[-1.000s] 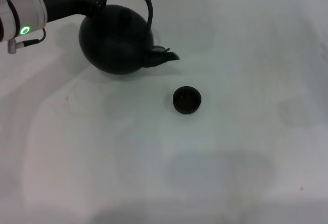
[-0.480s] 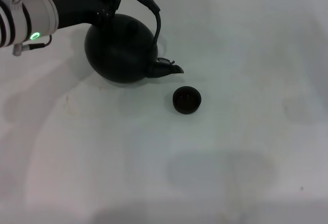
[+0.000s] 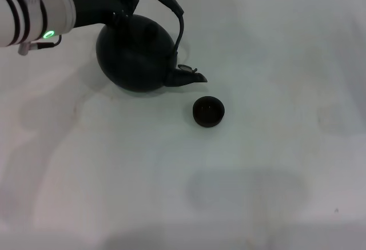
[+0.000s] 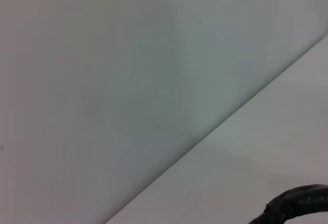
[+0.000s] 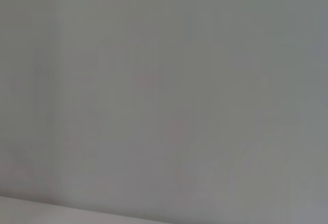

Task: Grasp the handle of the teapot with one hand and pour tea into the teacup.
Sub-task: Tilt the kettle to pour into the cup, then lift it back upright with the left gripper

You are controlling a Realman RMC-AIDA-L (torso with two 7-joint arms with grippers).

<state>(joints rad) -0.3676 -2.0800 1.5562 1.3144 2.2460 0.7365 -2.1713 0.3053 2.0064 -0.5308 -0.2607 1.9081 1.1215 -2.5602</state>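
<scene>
While you look at the head view from its left side, you first meet the left arm (image 3: 34,15), white with dark bands and a small green light, which comes in from the upper left corner. Its dark left gripper (image 3: 127,5) is closed on the handle (image 3: 166,4), at the end of the arch that is farthest from the teacup. The handle is thick and dark and rises over the top of the teapot (image 3: 134,55).

The teapot is large, round and almost black. It is tilted a little, so that the short spout (image 3: 189,77) points toward the teacup and slightly down. You cannot tell from this view if the body of the teapot touches the white table (image 3: 257,175) or hangs just over it.

Next to the right comes the teacup (image 3: 209,111), small, round and dark, upright on the table. The spout tip is near the rim of the teacup, on the side away from you and a little to the left, but the two are apart. No liquid shows between them, and you cannot see if there is something inside the teacup.

In the left wrist view you find only pale surfaces and one short piece of the ribbed handle (image 4: 300,203) in a corner. The right wrist view gives you only a plain pale surface; the right gripper is in no picture.
</scene>
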